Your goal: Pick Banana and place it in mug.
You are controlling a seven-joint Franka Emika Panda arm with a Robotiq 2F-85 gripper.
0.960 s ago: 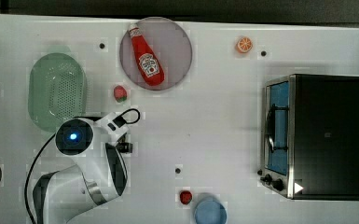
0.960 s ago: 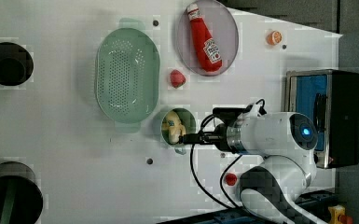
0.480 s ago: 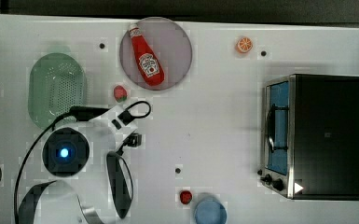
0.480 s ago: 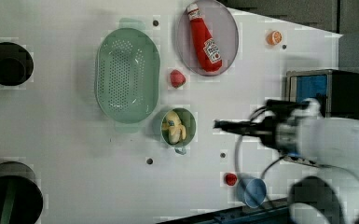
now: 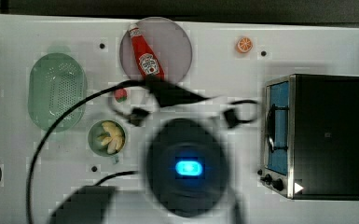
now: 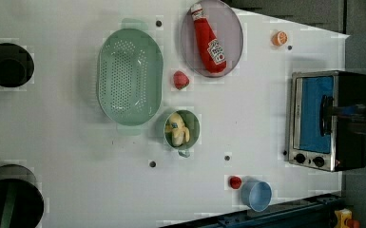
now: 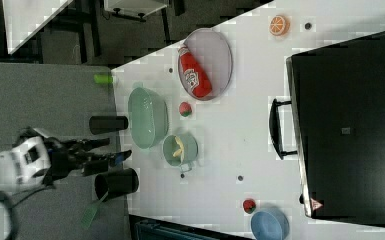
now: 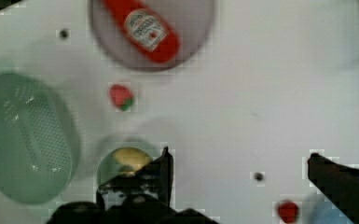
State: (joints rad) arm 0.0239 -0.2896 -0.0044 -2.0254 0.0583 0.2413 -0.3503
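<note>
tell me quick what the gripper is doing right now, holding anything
Gripper: open, jaws wide apart, holding nothing. The banana lies in the mug.

I see the pale yellow-and-cream toy banana (image 6: 177,131) lying inside the small round translucent green mug (image 6: 192,124), upright on the table.

The banana (image 6: 177,132) lies inside the mug (image 6: 193,124), which stands just beside the colander (image 6: 130,76) on the left view's right. On the left view's right of the colander sits the strawberry (image 6: 180,79), near the plate (image 6: 230,23) bearing the ketchup bottle (image 6: 208,39). The toaster oven (image 6: 325,119) stands far toward the left view's right, well apart from my wide-spread fingers (image 8: 164,168).
</note>
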